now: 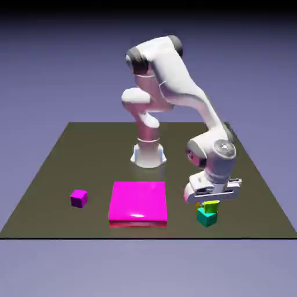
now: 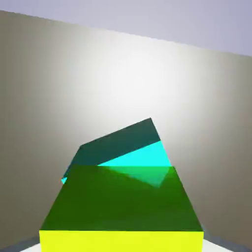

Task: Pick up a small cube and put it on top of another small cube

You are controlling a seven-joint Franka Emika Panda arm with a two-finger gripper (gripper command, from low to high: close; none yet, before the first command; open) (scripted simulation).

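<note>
As the gripper (image 2: 121, 245) flanks lime cube (image 2: 121, 199), over teal cube (image 1: 207, 218); can't tell if gripped

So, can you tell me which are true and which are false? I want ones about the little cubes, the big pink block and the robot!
1. The lime cube is above the teal cube. True.
2. The purple cube sits on top of the pink block. False: it is on the table, beside the block.
3. The pink block is wider than the purple cube. True.
4. The gripper is down at the purple cube. False: it is at the lime cube.
</note>
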